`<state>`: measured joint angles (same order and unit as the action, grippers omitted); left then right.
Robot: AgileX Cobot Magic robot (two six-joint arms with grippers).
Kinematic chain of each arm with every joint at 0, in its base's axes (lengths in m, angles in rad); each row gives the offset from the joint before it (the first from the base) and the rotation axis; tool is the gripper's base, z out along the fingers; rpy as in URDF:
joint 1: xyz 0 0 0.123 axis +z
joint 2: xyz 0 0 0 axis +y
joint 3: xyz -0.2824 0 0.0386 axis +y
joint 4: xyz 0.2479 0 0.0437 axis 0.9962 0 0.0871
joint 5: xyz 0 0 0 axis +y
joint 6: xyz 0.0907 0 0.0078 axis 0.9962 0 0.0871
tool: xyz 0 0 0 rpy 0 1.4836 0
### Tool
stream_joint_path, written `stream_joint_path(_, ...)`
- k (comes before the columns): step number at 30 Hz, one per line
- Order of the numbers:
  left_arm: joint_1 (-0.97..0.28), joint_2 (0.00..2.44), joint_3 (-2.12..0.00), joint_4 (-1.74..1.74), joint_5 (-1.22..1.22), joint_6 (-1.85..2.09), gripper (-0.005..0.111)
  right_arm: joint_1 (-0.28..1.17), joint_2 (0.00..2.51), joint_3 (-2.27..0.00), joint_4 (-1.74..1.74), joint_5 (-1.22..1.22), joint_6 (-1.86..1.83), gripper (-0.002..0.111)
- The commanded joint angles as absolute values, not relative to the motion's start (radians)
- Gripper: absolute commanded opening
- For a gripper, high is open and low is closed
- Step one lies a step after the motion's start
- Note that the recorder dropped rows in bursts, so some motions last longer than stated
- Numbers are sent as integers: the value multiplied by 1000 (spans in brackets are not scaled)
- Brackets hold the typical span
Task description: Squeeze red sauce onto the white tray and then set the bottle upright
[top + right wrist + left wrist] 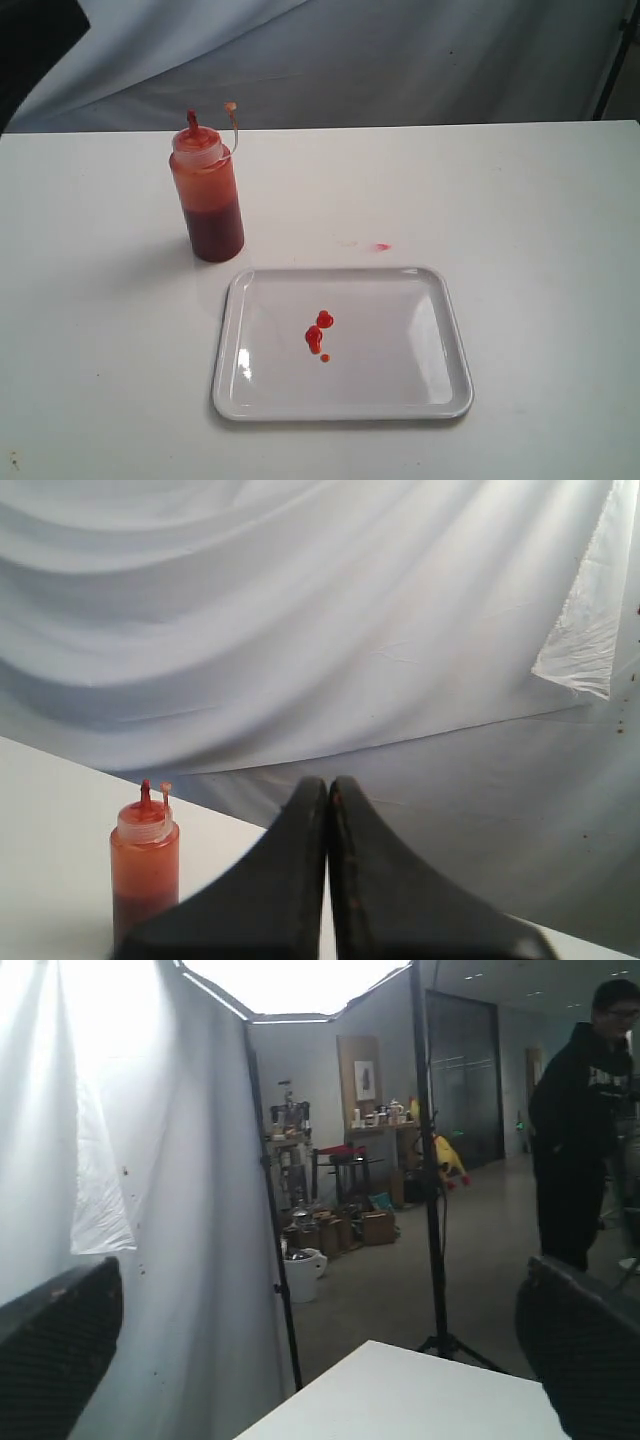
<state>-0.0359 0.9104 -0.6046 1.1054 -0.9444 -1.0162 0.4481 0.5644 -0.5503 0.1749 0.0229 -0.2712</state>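
translucent soft plastic: the bottle stands upright on the table, at 11 o'clock off the white tray. red sauce blobs sit near tray centre. bottle is under half full, so i'd judge it light. wall should give under squeeze and looks slick. take it mid-body, not by the ribbed cap; nozzle is uncapped.
left wrist: left gripper spread wide, holding nothing, no bottle in sight.
right wrist: right gripper jaws pressed together, empty; bottle well apart from it.
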Motion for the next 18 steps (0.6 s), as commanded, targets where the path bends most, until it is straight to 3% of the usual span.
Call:
stream_joint_path(1, -34, 840, -596, 1216, -1036, -1151, 105, 440, 561, -543, 176, 26, -268, 0)
stream_joint_path(8, -34, 761, -596, 1320, -1199, -1367, 105, 440, 561, -543, 176, 26, -268, 0)
stream_joint_path(18, -34, 624, -596, 1386, -1202, -1485, 104, 440, 561, -543, 176, 26, -268, 0)
